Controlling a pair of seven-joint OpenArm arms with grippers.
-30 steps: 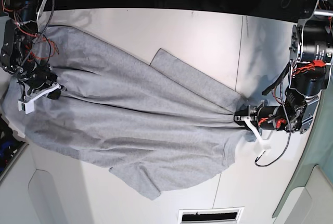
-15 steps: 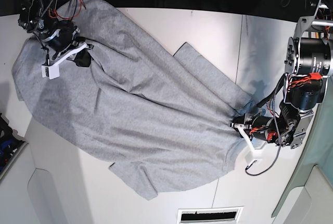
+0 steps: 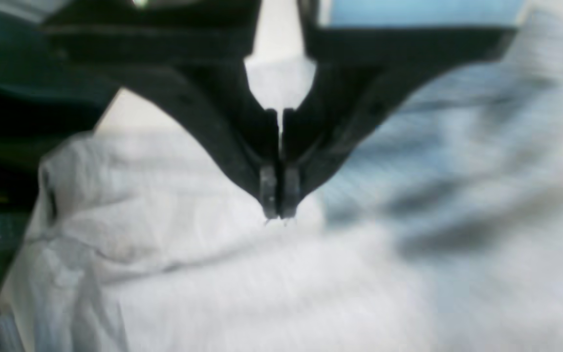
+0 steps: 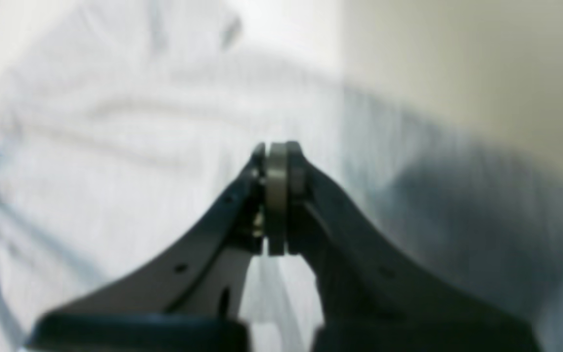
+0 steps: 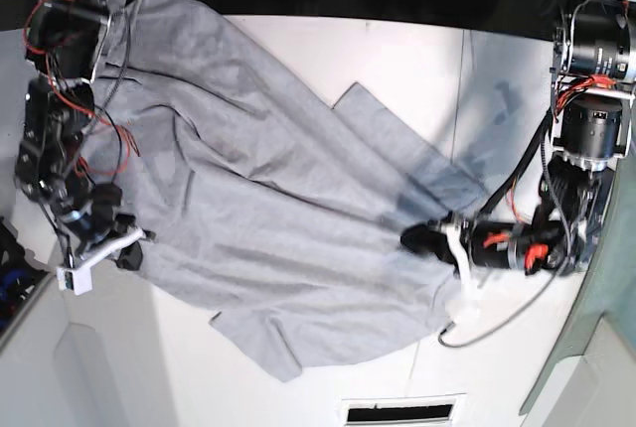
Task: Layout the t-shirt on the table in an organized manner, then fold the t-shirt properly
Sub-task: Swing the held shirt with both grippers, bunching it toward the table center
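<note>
Base | 2 claws point(image 5: 415, 240) point(image 5: 129, 256) | both shut | grey t-shirt point(image 5: 288, 218) beneath both

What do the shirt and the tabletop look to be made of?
The t-shirt: soft matte knit, probably cotton, judging by its limp creases and heathered grey. The table: smooth, hard white surface with a faint sheen and a thin straight seam; laminate or painted board, I can't tell which.

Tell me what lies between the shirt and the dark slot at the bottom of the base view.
Only bare table lies between the shirt and the slot, as the base view shows.
</note>
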